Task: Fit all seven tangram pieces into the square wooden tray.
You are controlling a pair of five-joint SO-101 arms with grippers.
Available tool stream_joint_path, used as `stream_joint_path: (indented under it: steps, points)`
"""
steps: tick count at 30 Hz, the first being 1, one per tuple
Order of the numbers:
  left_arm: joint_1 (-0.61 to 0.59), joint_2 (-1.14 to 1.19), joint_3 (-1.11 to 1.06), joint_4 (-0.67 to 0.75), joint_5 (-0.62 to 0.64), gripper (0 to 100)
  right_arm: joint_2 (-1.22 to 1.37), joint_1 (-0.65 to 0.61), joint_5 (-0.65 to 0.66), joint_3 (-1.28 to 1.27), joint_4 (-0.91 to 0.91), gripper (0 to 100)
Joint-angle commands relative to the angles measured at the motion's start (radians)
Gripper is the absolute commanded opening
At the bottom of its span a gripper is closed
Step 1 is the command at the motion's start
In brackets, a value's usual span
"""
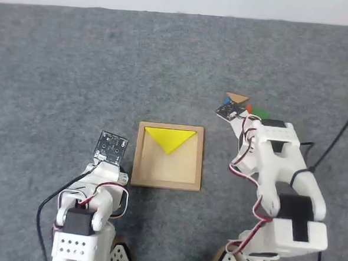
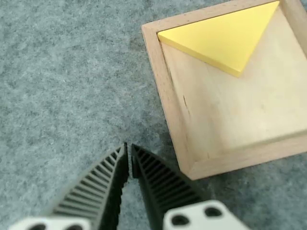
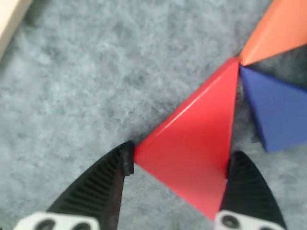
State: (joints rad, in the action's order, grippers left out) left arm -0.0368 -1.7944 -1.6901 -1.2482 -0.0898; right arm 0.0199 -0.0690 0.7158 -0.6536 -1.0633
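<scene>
Right pincer [image 3: 180, 160]: jaws are sitting on either side of the red triangle [image 3: 196, 139] and pressing on its edges, so it is looking clamped on that piece; whether the piece is leaving the carpet [image 3: 96, 86] I cannot tell
Red triangle: one tip is touching the orange piece [image 3: 283, 28] and the blue piece [image 3: 278, 115], with the blue one lying just beside its edge
Cluster: a green piece [image 1: 259, 112] is peeking out by the same group, which is lying off the tray's far right corner, apart from the tray
Left pincer [image 2: 128, 153]: jaws are resting together and holding nothing, hovering over carpet just beside the tray's near left corner
Tray [image 2: 163, 91]: it is lying flat between the two arms, most of its floor showing bare
Yellow triangle [image 2: 220, 38]: it is sitting inside the tray, its long side running along the far wall and its tip pointing toward the middle
Done: one piece of seven is looking seated, so the task is only starting
Left: six pieces are waiting by my count, the red one being the piece in hand
Next, as a judgement: the red triangle is needing a carry across to the tray and a turn to meet the yellow one's slanted side
</scene>
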Motion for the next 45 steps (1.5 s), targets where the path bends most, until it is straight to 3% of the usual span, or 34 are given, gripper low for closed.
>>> stream_joint_path:
  steps: [1,17,20,24,27,35,45]
  points:
    - [-0.006,-0.009,0.005,-0.005,0.005,2,-0.11,-0.048,-0.017,0.021,-0.064,21.9]
    - [-0.031,-0.011,0.005,0.005,0.003,2,-0.297,-0.346,0.052,0.114,-0.147,21.9]
    - [-0.187,-0.011,0.005,0.04,0.002,2,-0.297,-0.424,0.057,0.173,-0.147,21.9]
    - [-0.565,-0.009,0.005,0.155,-0.029,2,-0.294,-0.529,0.084,0.229,-0.14,21.9]
    - [-0.649,-0.009,0.005,0.173,-0.064,2,-0.237,-0.607,0.14,0.272,-0.137,21.9]
    - [-0.651,-0.009,0.005,0.17,-0.068,2,0.031,-0.7,0.387,0.45,-0.147,22.2]
    - [-0.649,-0.006,0.005,0.17,-0.068,2,0.064,-0.756,0.833,0.397,-0.147,22.1]
